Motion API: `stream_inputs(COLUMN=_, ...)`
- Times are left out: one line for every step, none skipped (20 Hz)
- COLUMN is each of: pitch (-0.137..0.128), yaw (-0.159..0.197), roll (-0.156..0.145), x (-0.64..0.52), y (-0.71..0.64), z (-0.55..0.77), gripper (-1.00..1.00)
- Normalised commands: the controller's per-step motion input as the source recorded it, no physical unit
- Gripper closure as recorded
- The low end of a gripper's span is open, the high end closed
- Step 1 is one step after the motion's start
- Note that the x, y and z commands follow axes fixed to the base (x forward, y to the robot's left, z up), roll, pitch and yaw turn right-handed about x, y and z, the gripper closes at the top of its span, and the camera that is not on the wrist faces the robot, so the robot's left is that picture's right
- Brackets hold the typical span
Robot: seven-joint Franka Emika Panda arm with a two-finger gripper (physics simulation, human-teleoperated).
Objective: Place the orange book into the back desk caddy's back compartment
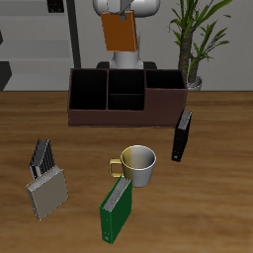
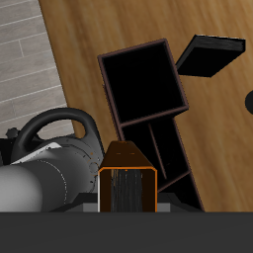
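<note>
Hanging upright in the air above the back desk caddy (image 1: 126, 96), the orange book (image 1: 121, 32) is clamped between the jaws (image 2: 127, 201), its upper edge apparently gripped, though the fingers themselves are hard to make out. In the wrist view the book (image 2: 128, 178) points down over the caddy's dark cells (image 2: 146, 104). On the table (image 1: 222, 178): a black book (image 1: 183, 134) beside the caddy, a mug (image 1: 137, 165), a green book (image 1: 117, 211), and a grey book (image 1: 45, 184) nearer the front edge.
</note>
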Motion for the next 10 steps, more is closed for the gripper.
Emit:
stream_inputs(pitch=-0.055, yaw=0.045, roll=-0.086, x=0.2, y=-0.26, z=0.16, gripper=1.0)
stream_inputs(pitch=-0.013, yaw=0.053, roll=-0.034, x=0.21, y=-0.23, z=0.21, gripper=1.0)
stream_inputs(pitch=-0.113, yaw=0.088, roll=-0.046, x=0.12, y=-0.14, z=0.18, gripper=1.0)
stream_inputs(pitch=-0.121, yaw=0.145, roll=-0.028, x=0.02, y=-0.03, z=0.11, gripper=1.0)
stream_inputs(pitch=0.058, yaw=-0.028, roll=0.015, x=0.14, y=-0.03, z=0.07, gripper=1.0)
stream_inputs(pitch=0.023, yaw=0.039, roll=-0.006, x=0.18, y=-0.06, z=0.06, gripper=1.0)
stream_inputs(pitch=-0.094, yaw=0.157, roll=-0.028, x=0.14, y=-0.03, z=0.11, gripper=1.0)
stream_inputs(pitch=-0.056, yaw=0.124, roll=0.033, x=0.12, y=0.09, z=0.07, gripper=1.0)
stream_inputs(pitch=0.108, yaw=-0.085, roll=0.008, x=0.1, y=0.08, z=-0.01, gripper=1.0)
stream_inputs(pitch=-0.055, yaw=0.14, roll=0.02, x=0.09, y=0.09, z=0.03, gripper=1.0)
